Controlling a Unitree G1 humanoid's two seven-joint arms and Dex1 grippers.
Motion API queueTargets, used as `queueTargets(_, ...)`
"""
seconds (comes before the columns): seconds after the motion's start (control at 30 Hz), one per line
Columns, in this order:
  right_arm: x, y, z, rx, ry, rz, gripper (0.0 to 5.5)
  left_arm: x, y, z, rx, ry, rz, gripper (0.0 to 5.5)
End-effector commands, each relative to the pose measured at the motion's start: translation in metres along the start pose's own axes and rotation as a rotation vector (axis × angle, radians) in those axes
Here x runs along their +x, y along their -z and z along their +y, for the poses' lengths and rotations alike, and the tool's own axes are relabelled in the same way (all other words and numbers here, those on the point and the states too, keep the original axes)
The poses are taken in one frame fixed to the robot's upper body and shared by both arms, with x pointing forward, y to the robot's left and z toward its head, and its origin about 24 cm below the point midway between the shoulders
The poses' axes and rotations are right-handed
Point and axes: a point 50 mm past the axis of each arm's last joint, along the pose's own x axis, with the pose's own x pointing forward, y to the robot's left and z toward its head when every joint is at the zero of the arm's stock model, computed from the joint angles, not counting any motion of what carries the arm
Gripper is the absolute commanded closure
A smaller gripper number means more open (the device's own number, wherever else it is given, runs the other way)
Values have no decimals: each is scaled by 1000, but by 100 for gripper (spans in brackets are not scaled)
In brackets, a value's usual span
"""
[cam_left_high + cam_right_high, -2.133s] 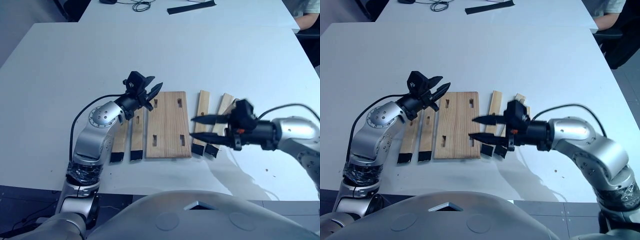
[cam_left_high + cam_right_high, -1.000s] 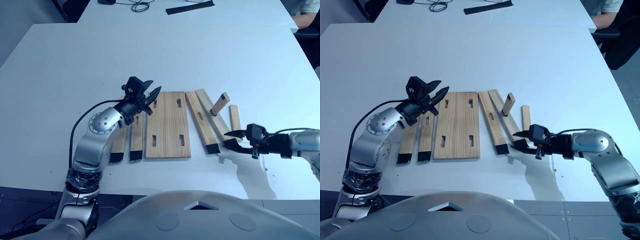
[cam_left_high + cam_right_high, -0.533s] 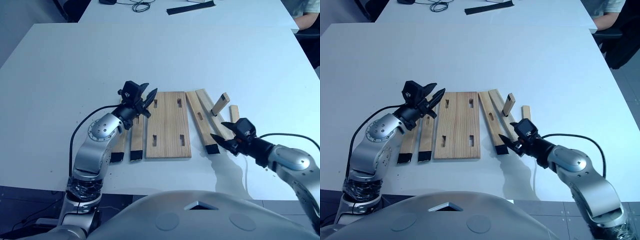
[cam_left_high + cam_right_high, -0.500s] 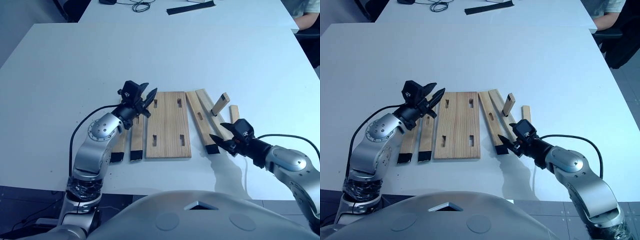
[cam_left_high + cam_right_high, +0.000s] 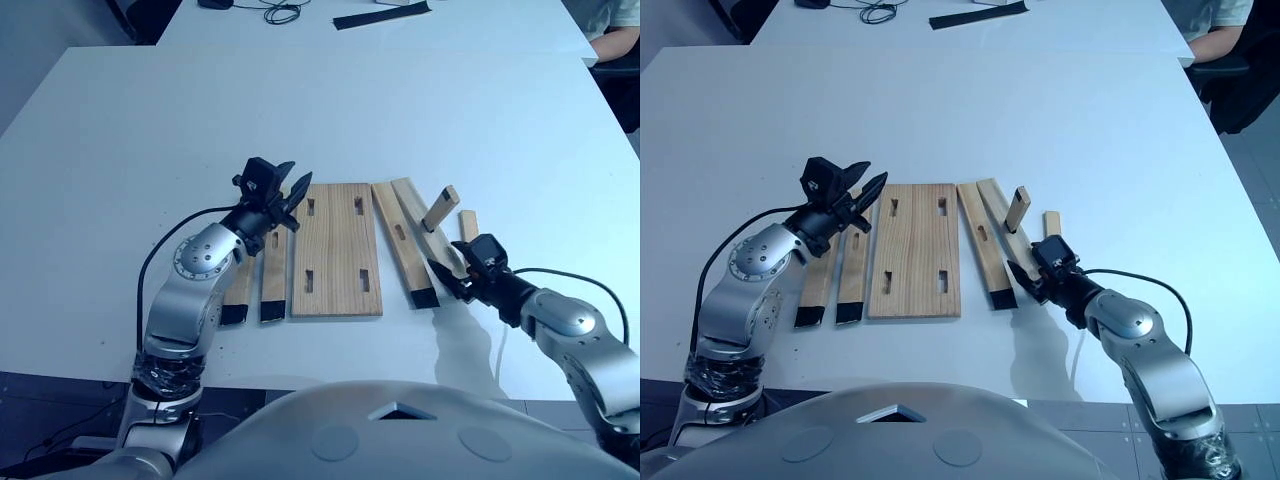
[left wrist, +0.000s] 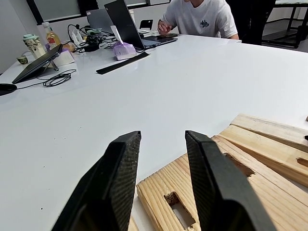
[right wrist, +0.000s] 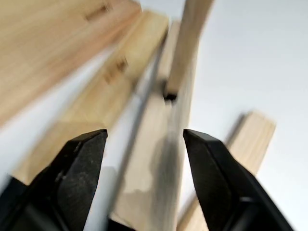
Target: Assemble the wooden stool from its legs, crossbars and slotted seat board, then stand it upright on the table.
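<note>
Parts of the wooden stool are laid flat on the table (image 5: 150, 120) for assembly: two legs (image 5: 256, 272), the left gripper (image 5: 298, 174) held spread over the slotted seat board (image 5: 336, 250), two more legs (image 5: 404, 240), one framed at its dark-tipped end by the parted right gripper (image 5: 440, 280), seemingly for grasping.

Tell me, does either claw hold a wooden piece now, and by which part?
Nothing is held. The left claw is open by the far corner of the seat board; the right claw is open over a leg, not closed on it.

place: office | signs: laptops (image 6: 124, 21), loose cables (image 6: 57, 78), long white desks (image 6: 144, 86)
</note>
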Motion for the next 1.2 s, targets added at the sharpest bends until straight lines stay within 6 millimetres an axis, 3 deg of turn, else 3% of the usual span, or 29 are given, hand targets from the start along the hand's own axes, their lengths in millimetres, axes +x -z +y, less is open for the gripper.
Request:
queueTargets(0.03, 5, 18, 5, 37, -4, 47, 258, 2, -2, 1, 7, 17, -1, 380)
queueTargets(0.47, 7, 24, 2, 67, 39, 42, 258, 4, -3, 2, 14, 25, 0, 380)
queueTargets(0.8, 12, 14, -1, 87, 105, 44, 258, 4, -3, 1, 12, 24, 2, 380)
queueTargets(1.2, 15, 14, -11, 59, 155, 64, 440, 8, -6, 6, 6, 8, -14, 380)
